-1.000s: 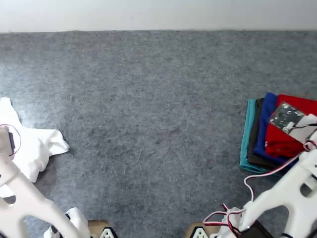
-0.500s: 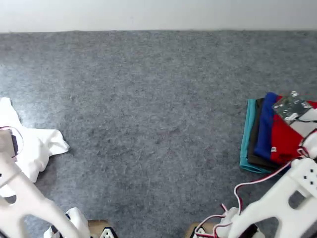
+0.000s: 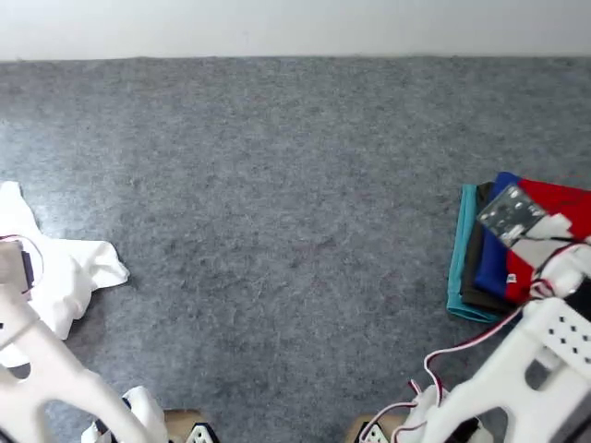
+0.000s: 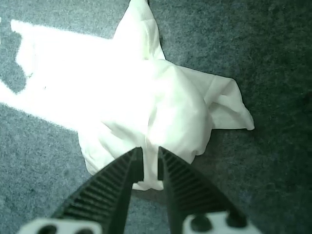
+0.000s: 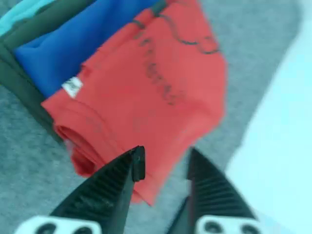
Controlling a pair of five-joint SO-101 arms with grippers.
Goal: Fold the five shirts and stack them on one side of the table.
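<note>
Crumpled white shirt (image 4: 161, 102) under narrow-gapped left claw (image 4: 151, 152) — flat-folded red shirt (image 5: 146, 92) under wider, empty right claw (image 5: 165, 156).

Nothing here is coming through clearly enough for me to read. The red shirt (image 5: 146, 97) is showing a line of dark lettering (image 5: 157, 77) across its front, but it is blurring past legibility. A small white tag (image 5: 72, 87) is sitting at its folded edge, too small to make out.
</note>
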